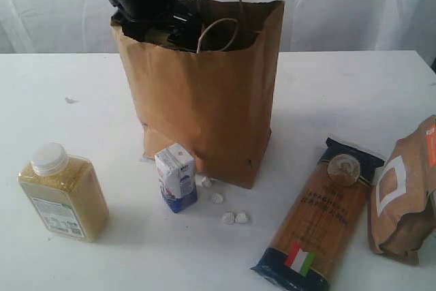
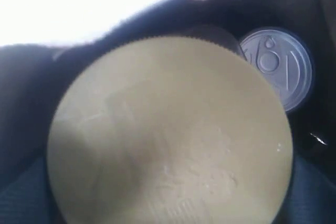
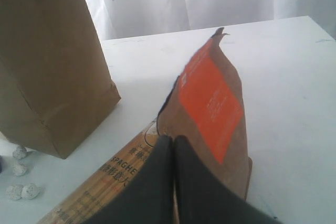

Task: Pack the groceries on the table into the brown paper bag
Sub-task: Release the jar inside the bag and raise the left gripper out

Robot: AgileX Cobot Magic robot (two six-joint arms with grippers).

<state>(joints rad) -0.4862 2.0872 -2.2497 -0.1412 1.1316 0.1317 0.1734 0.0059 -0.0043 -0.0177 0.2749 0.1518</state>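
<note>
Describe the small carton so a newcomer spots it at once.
Find the tall brown paper bag standing at centre. Just in front of its base stands a small white-and-blue carton. It is the only box-shaped item; the neighbouring bottle is yellow with a white cap.

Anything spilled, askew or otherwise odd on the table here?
Yes: several small white pebble-like bits lie scattered on the white tabletop by the tall brown paper bag's front corner, beside the small white-blue carton. They look like loose spillage, not groceries.

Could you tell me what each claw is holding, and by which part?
Left claw: open, holding nothing; the gold-lidded jar fills its view inside the bag, but no contact shows. Right claw: shut, holding nothing.
</note>
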